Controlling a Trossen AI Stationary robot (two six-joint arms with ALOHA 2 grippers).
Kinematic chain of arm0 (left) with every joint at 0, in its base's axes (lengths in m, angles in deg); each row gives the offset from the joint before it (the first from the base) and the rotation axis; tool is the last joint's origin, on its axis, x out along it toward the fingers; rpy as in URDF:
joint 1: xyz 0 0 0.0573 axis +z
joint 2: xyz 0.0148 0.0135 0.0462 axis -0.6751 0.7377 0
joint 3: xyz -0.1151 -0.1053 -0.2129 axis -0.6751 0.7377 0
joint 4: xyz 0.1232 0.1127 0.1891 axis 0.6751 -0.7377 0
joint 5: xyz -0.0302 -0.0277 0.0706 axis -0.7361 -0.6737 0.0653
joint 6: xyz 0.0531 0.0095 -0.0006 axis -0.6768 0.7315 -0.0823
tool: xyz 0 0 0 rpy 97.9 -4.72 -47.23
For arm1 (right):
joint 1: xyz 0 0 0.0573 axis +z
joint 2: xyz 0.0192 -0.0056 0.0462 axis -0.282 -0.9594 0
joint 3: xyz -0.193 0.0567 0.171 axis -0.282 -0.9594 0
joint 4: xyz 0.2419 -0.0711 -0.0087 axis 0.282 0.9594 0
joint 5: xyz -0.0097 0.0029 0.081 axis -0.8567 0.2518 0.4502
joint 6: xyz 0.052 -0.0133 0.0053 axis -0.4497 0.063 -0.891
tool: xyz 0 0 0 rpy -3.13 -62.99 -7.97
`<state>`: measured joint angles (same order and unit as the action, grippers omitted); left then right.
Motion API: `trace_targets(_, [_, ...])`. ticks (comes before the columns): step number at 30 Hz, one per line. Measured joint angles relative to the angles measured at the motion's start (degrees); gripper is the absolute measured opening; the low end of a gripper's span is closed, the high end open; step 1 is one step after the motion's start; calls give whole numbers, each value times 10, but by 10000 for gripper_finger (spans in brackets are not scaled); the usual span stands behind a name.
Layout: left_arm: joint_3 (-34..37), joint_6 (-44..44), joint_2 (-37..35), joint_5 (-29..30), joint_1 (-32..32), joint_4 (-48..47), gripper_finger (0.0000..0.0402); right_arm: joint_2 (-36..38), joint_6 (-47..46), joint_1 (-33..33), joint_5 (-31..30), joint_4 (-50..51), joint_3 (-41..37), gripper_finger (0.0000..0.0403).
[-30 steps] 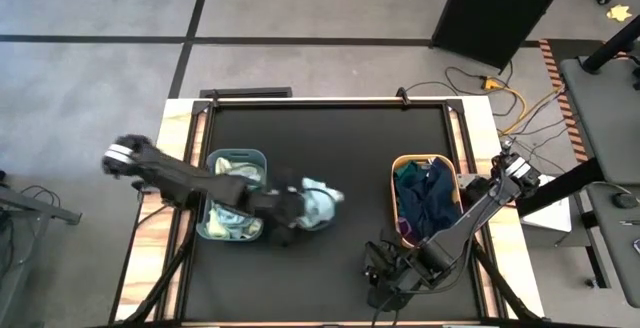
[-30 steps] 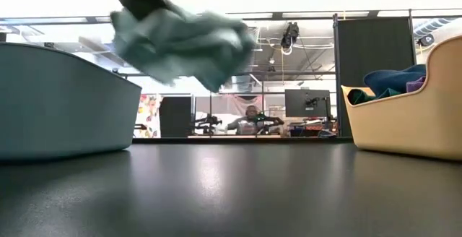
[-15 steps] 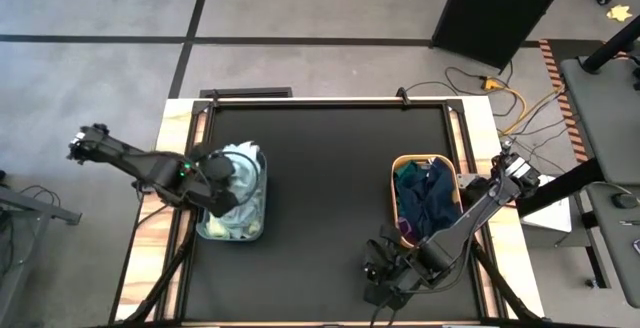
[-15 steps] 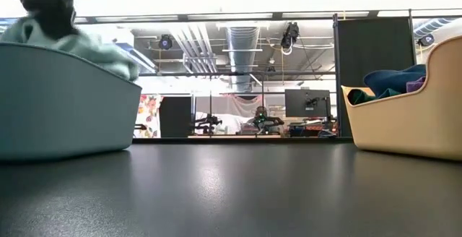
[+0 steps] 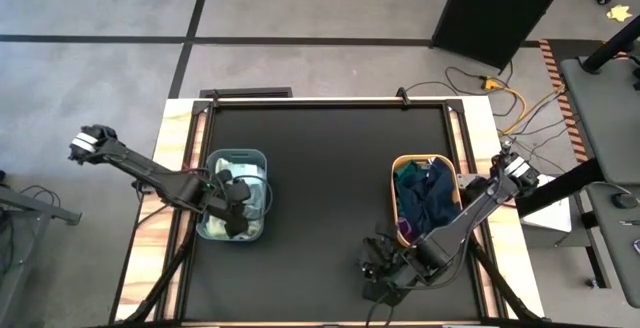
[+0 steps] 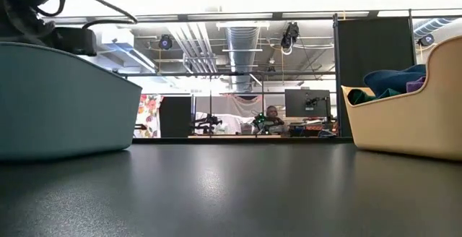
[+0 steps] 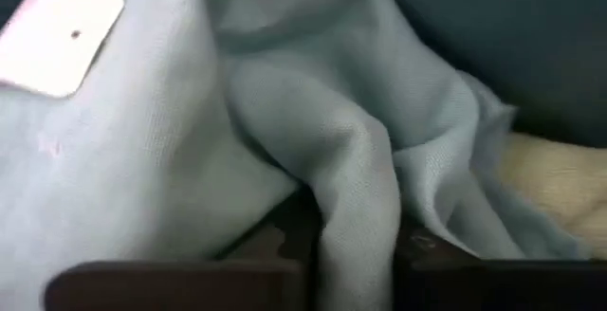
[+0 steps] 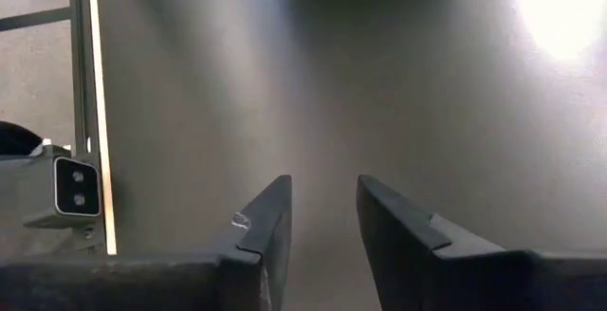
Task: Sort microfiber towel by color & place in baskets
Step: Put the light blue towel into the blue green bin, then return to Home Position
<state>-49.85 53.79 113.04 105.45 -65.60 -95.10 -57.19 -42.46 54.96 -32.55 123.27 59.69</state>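
Observation:
The grey-blue basket [image 5: 210, 160] [image 6: 65, 100] stands on the table's left and holds pale towels. My left gripper [image 5: 238, 208] [image 7: 353, 254] is down inside it, shut on the light blue-grey towel [image 5: 250, 183] [image 7: 190, 159], which lies crumpled on a pale yellow-green towel [image 7: 560, 178]. The orange-tan basket [image 5: 394, 183] [image 6: 404, 121] on the right holds navy, teal and purple towels [image 5: 425, 198] [image 6: 393, 78]. My right gripper [image 5: 375, 273] [image 8: 324, 216] hovers open over bare table near the near edge, touching nothing. My left gripper pinches a raised fold of the light blue-grey towel [image 7: 356, 207] between its two fingers [image 7: 285, 245], coming from above into the basket. The rest of the cloth lies slack and bunched on the towels below; its white tag [image 7: 62, 22] shows to one side.
Dark table top [image 5: 320, 168] stretches between the two baskets. A metal frame rail [image 8: 81, 112] and a small camera block [image 8: 74, 190] sit by my right gripper. A dark screen panel [image 6: 372, 71] and people at desks show in the room behind.
My left gripper carried the light blue-grey towel from above the table's middle toward the left edge and lowered it into the grey-blue basket. The towel, which hung clear below the fingers, now lies bunched inside the basket.

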Motion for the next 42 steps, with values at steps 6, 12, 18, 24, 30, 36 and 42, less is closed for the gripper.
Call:
trace_targets(6, [-17,6,10,-15,0,-13,123,0,13,-15,0,-1,0,155])
trace_targets(12, [-115,-26,2,-54,0,-129,212,0,66,-25,1,0,2,197])
trace_targets(18, [-220,-36,-15,-52,0,-226,259,0,195,-33,1,0,4,214])
trace_targets(24, [-236,-132,-57,67,-5,-111,274,-4,305,-67,-46,-78,-29,199])
trace_targets(30, [-102,-313,-115,11,-6,201,274,-2,438,-139,42,-380,-186,173])
trace_targets(36, [20,-429,-152,-21,9,410,274,35,482,-250,179,-583,-323,144])
trace_targets(42, [38,-459,-207,-22,47,405,274,189,494,-339,243,-611,-415,115])
